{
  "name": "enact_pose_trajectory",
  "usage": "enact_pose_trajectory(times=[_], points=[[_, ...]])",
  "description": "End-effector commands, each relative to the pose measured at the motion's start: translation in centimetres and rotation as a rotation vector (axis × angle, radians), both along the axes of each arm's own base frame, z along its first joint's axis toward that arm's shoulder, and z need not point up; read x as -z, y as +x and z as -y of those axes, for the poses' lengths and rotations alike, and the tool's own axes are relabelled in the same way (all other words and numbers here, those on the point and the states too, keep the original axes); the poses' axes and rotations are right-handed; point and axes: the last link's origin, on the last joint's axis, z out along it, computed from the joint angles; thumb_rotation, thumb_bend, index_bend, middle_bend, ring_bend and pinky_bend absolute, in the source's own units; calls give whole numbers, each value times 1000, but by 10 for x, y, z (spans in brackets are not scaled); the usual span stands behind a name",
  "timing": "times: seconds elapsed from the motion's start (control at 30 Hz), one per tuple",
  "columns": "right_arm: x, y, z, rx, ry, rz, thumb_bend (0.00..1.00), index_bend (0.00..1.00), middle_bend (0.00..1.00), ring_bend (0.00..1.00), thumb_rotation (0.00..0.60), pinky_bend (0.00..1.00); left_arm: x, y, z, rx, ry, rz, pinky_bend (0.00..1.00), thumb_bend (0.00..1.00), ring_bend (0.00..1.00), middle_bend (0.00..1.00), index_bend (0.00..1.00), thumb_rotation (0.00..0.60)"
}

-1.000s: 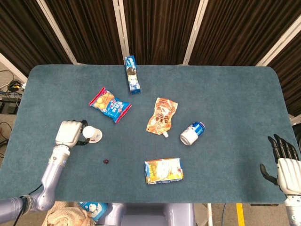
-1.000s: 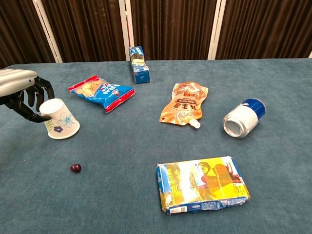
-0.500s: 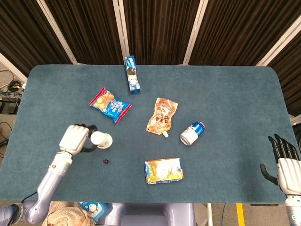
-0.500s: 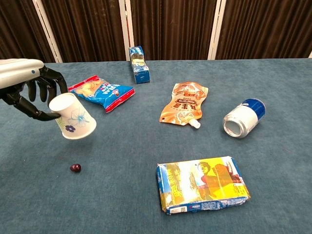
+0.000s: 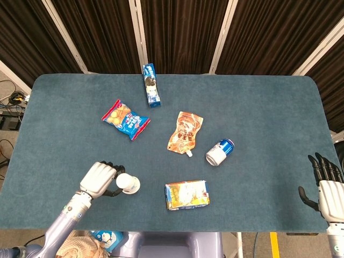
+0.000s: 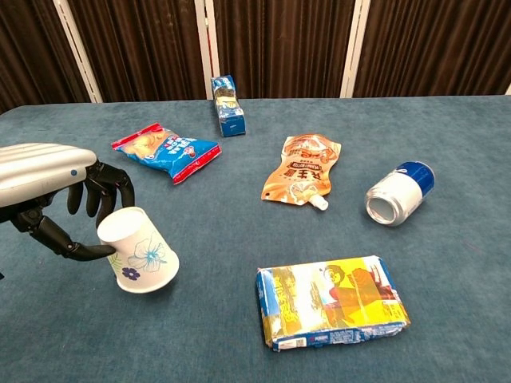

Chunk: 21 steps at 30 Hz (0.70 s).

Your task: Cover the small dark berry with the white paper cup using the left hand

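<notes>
Dark curtains behind, blue-green felt table (image 5: 269,107) up front. White paper cup with a little flower print (image 6: 142,259) sits mouth-down and tilted, pinched near its closed base by the left hand (image 6: 60,199), fingers wrapped around it. It's probably light and crushes easily, so grip gently. The berry isn't visible, likely hidden under the cup. Beyond the fingertips lies a flattened yellow-blue snack box (image 6: 331,302). The right hand (image 5: 325,185) hovers over the table's right edge, fingers spread, holding nothing.

left hand (image 6: 64,199): fingers curled around the white paper cup (image 6: 141,260)
right hand (image 5: 325,185): fingers spread, holding nothing
</notes>
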Motion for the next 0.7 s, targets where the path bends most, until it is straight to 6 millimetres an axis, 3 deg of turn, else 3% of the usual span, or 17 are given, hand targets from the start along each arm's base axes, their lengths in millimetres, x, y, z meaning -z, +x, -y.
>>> enact_pose_trajectory(times=[0.03, 0.47, 0.7], points=[[0, 0, 0, -1, 0, 0, 383, 0, 0, 0, 600, 81, 0, -2, 0, -8, 1, -5, 467, 279, 426, 514, 406, 600], [0, 0, 0, -1, 0, -2, 383, 0, 0, 0, 600, 81, -7, -9, 0, -38, -1, -45, 466, 279, 426, 504, 397, 600], [1, 1, 0, -1, 1, -3, 382, 0, 0, 0, 600, 81, 0, -17, 1, -60, -14, -59, 425, 263, 370, 424, 323, 600]])
